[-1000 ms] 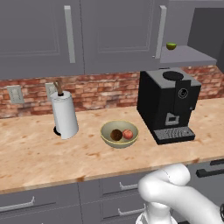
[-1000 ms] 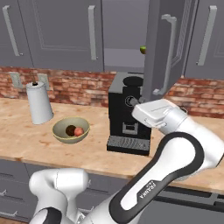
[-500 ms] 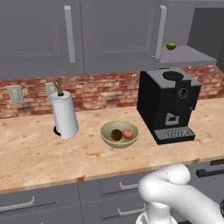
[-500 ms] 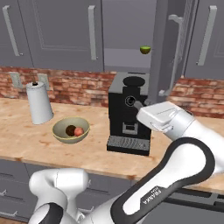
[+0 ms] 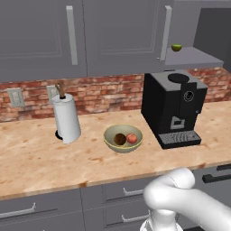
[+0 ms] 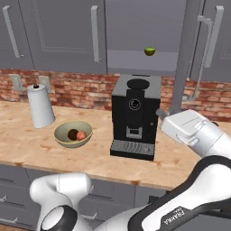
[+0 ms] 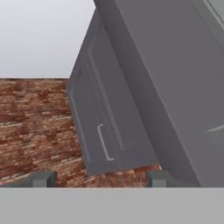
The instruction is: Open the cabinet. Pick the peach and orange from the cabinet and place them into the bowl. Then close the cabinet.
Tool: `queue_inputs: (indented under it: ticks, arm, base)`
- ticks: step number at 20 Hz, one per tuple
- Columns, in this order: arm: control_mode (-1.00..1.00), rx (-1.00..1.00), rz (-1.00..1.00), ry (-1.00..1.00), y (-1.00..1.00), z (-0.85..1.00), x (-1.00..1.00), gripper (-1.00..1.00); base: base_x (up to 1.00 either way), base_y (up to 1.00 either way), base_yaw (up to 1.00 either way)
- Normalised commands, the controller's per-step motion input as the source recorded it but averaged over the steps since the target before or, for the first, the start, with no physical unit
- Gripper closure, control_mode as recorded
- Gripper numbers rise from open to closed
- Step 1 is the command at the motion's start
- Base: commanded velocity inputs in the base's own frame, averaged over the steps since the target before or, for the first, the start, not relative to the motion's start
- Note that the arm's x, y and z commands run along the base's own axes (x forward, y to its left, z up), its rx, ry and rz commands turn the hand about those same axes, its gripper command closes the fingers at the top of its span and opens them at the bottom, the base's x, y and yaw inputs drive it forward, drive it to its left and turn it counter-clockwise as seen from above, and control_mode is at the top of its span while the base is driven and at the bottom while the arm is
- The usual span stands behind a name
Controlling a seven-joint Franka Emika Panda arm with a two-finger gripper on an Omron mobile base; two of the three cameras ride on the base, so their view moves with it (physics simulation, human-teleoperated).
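Swinging further since a second ago, the cabinet's right door (image 6: 189, 67) now stands edge-on to us, wider open, and our jaws have spread, grasping nothing. Both peach (image 5: 131, 138) and orange (image 5: 119, 139) lie in the bowl (image 5: 122, 147) on the tabletop (image 5: 40, 158), left of the coffee machine (image 5: 173, 108).

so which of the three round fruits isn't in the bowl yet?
The small green fruit, alone on the open cabinet's shelf. The peach and orange lie together in the bowl.
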Motion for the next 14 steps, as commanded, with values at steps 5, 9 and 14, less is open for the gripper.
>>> queue_inputs:
  ticks: [5, 9, 14]
  arm:
    - [-1.0, 0.0, 0.01, 0.0, -0.55, 0.0, 0.53, -1.0]
    - [-1.0, 0.01, 0.0, 0.0, -0.86, 0.0, -0.05, -1.0]
    - [-1.0, 0.07, 0.0, -0.05, -1.0, 0.1, -0.59, -1.0]
  base:
    - [0.0, 0.0, 0.0]
    - [0.0, 0.0, 0.0]
    - [0.0, 0.0, 0.0]
